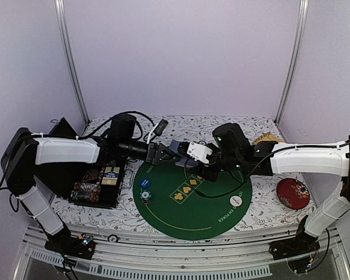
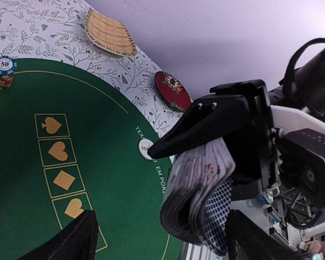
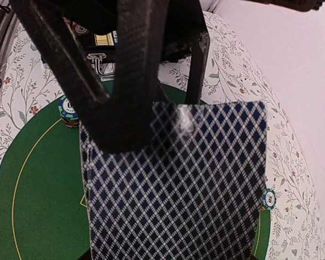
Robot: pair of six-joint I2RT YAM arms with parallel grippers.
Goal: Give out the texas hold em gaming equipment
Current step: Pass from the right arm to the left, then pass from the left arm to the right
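Observation:
A deck of playing cards with a blue-and-white diamond back (image 3: pixel 173 184) is clamped in my right gripper (image 1: pixel 192 156) above the far part of the green mat; it also shows in the top view (image 1: pixel 178 146). In the left wrist view the deck (image 2: pixel 197 195) bends under a black right finger (image 2: pixel 206 122). My left gripper (image 2: pixel 162 241) is open, with a finger on either side of the deck, not touching it. A chip stack (image 1: pixel 145 195) and a blue disc (image 1: pixel 144 182) sit on the mat's left side, and a white dealer disc (image 1: pixel 237 200) on its right.
The round green felt mat (image 1: pixel 186 219) lies in the centre. A black case with chip rows (image 1: pixel 96 189) stands at the left. A red round dish (image 1: pixel 293 193) lies at the right and a wicker basket (image 2: pixel 109 33) at the back. A single chip (image 3: pixel 268 197) lies at the mat's edge.

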